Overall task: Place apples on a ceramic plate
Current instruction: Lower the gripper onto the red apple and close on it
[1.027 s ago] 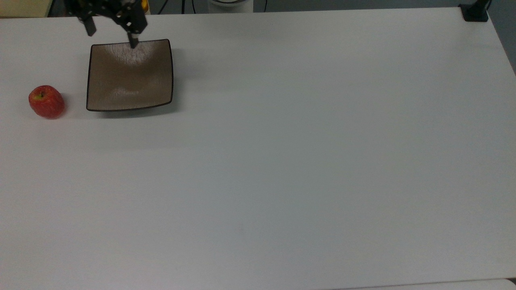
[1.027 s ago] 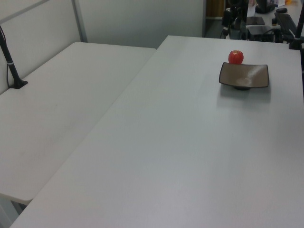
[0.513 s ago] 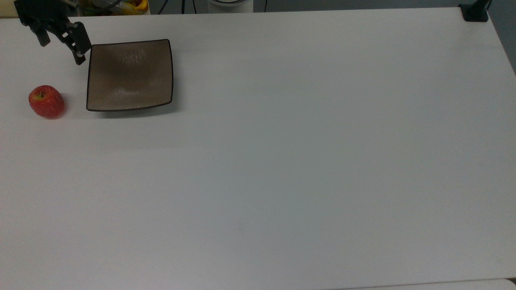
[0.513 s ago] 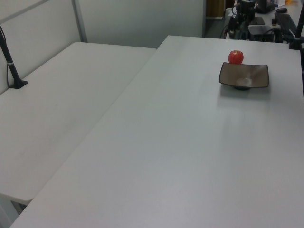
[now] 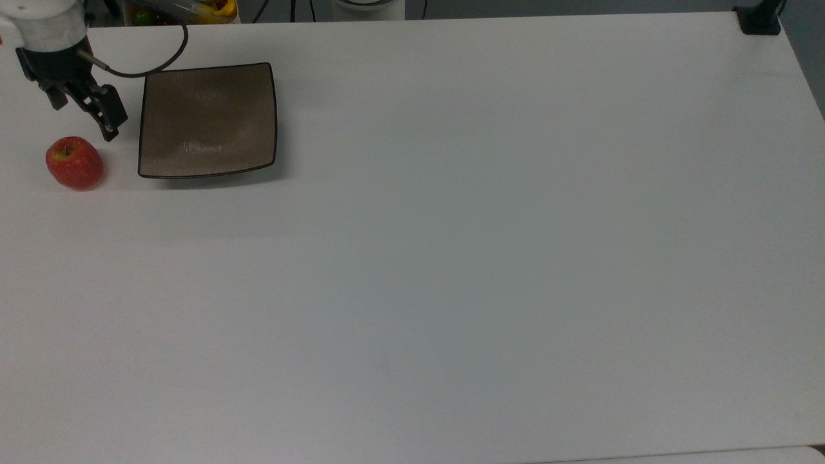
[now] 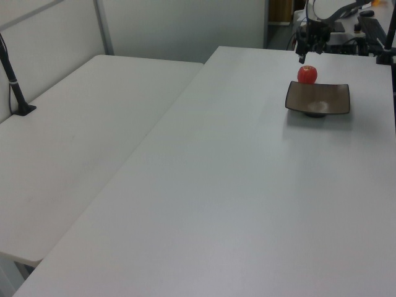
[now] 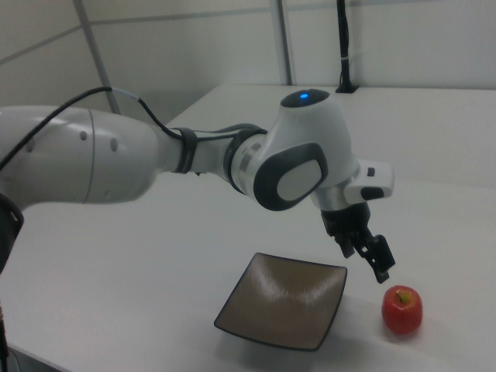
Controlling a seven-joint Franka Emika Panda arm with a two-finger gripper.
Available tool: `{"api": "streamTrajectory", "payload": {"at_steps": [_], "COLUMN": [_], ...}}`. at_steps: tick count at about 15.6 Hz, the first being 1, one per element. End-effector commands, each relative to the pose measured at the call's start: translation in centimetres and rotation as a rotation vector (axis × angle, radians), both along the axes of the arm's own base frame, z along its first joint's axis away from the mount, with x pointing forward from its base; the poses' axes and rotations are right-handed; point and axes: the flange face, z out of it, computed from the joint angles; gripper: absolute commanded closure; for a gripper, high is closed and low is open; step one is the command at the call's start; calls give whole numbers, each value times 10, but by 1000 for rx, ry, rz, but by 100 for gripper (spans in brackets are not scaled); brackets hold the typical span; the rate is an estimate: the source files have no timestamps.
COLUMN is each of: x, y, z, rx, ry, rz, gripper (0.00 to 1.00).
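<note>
I hold the gripper (image 5: 82, 119), fingers apart, above the red apple (image 5: 74, 162) (beside the square plate (image 5: 207, 119)) for grasping.

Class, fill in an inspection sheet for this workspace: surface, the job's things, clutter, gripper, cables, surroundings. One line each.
Surface: white table, bare apart from the job's things.
Job's things: red apple sits on the table, apart from the plate, at the top view's left; square brown plate holds nothing.
Clutter: nothing seen on the table.
Gripper: gripper hangs above the table near the apple, holding nothing; fingers apart.
Cables: black cable loops from the wrist past the plate's corner.
Surroundings: a second white table alongside; black post clamped to it; wall panels behind.
</note>
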Motion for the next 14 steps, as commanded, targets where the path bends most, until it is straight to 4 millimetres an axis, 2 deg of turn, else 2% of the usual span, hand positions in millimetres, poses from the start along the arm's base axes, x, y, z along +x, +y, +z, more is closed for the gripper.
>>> {"api": "streamTrajectory", "payload": {"at_steps": [1,7,9,14], "x": [3,4,4,9], "y": [-9,-31,-45,-50], "z": [-19,-47,-46,-58], "rx": [-20,-39,-58,-64], "ry": [0,-8,-7,6], "rz": [-9,-27,-42,-41], "gripper": [0,0,0,0]}}
